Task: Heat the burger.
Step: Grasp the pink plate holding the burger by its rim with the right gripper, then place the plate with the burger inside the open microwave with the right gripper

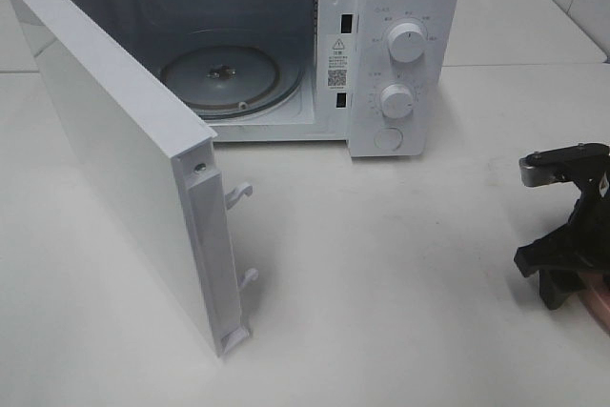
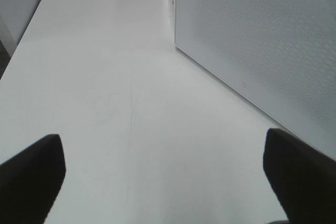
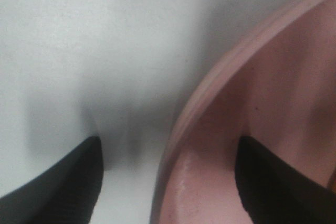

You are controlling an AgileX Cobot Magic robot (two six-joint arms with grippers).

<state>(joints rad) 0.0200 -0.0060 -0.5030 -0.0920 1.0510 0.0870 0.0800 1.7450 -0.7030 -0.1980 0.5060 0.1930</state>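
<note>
The burger is out of view in every frame. At the right edge of the table my right gripper [image 1: 562, 288] points down over a pink plate [image 1: 599, 304]. In the right wrist view its fingers straddle the plate's raised rim [image 3: 210, 87]: one dark fingertip [image 3: 73, 177] is over the white table outside, the other [image 3: 268, 177] is inside the plate. Neither touches the rim, so the right gripper [image 3: 168, 148] is open. My left gripper [image 2: 163, 153] hovers open over bare table beside the microwave door [image 2: 262, 40], with nothing between its fingers.
A white microwave [image 1: 400, 45] stands at the back, its door [image 1: 124, 159] swung wide open toward the front left. The glass turntable [image 1: 229, 78] inside carries nothing. Two knobs and a button sit on its right panel.
</note>
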